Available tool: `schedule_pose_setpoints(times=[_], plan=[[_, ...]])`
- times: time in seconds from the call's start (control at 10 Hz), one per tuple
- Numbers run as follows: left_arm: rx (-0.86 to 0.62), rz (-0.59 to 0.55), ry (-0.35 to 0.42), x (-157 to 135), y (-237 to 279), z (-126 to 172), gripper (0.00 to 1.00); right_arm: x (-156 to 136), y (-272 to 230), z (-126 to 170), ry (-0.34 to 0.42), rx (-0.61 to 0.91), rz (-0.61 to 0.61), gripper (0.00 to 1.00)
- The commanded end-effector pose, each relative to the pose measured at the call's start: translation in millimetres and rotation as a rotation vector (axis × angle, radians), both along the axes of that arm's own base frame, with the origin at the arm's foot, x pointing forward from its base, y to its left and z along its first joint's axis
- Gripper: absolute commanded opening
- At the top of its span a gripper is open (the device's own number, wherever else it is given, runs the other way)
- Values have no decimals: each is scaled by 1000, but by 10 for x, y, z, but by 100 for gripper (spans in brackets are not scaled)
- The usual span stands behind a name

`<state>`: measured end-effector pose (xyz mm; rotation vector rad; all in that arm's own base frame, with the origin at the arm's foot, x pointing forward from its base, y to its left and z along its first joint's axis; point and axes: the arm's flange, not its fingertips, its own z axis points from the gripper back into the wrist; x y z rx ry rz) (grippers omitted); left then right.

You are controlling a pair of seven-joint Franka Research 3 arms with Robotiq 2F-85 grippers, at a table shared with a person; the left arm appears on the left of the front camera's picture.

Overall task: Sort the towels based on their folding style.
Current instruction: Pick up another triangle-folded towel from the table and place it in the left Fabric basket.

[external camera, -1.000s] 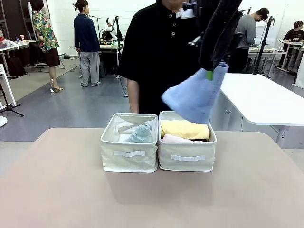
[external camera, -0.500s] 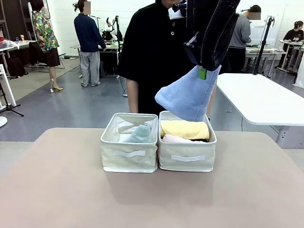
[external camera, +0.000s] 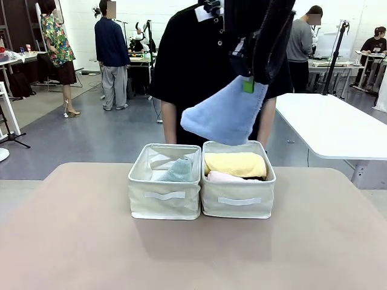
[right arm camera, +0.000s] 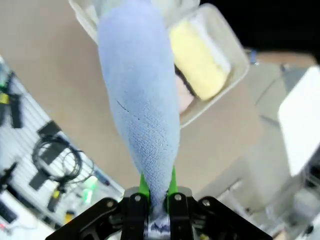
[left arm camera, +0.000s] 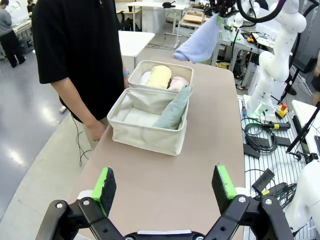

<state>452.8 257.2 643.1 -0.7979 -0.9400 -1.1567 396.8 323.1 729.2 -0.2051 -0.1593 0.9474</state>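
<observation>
While the right gripper (external camera: 248, 83) hangs high over the far half of the table (external camera: 91, 241), its two fingers are pinched tight on the narrow tip of one light-blue cone towel (external camera: 222, 115). The right wrist view shows the green pads (right arm camera: 144, 184) pressed against both sides of the terry. The cone's wide end droops down and toward the robot's left, in the air above the right bin (external camera: 237, 202), touching nothing below.

That bin is one of two beige fabric bins standing side by side, walls touching, midway along the table's far edge. The right bin holds rolled towels. Three can be counted from the left wrist view: one white roll (left arm camera: 145, 77), one yellow roll (left arm camera: 160, 76) and one pink roll (left arm camera: 178, 83). A dark sliver beside the pink one is too small to make out. The left bin (external camera: 163, 196) holds a single sage-green cone towel (external camera: 178, 171), leaning against the wall next to its neighbour.

One person in a black shirt (external camera: 199, 66) stands at the far edge behind the bins, with a hand (left arm camera: 95, 131) hanging by the table edge.

The left gripper (left arm camera: 165, 182) hovers over the near part of the table with its fingers spread wide and nothing between them.
</observation>
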Motion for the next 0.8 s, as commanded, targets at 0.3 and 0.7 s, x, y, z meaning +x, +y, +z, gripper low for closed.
schedule_pose_setpoints(times=[0.3, 0.7], plan=[[-4, -2, 0, -13, 11, 11, 100, 732, 711, -41, -17, -56, 395, 15], [-4, -2, 0, -13, 11, 11, 100, 1159, 1203, -388, -13, -141, 376, 15]])
